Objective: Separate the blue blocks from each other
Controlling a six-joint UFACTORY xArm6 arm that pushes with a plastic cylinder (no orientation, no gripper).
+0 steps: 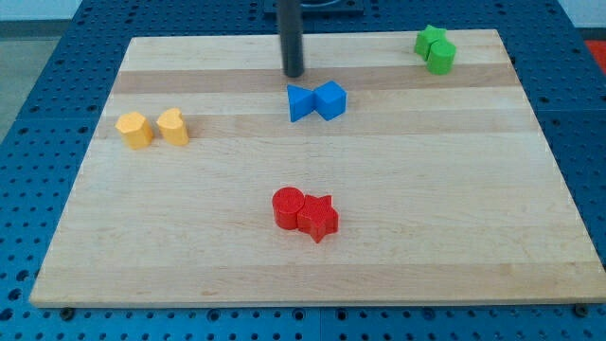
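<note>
Two blue blocks sit touching near the board's top middle: a blue wedge-like block point(300, 103) on the left and a blue cube point(330, 99) on the right. My tip point(294, 74) is just above the left blue block toward the view's top, a short gap from it.
Two yellow blocks point(134, 130) point(173, 126) lie at the view's left. A red cylinder point(288, 206) and red star point(319, 218) touch at bottom middle. Two green blocks point(436, 47) sit at top right. The wooden board point(454, 218) rests on a blue pegboard table.
</note>
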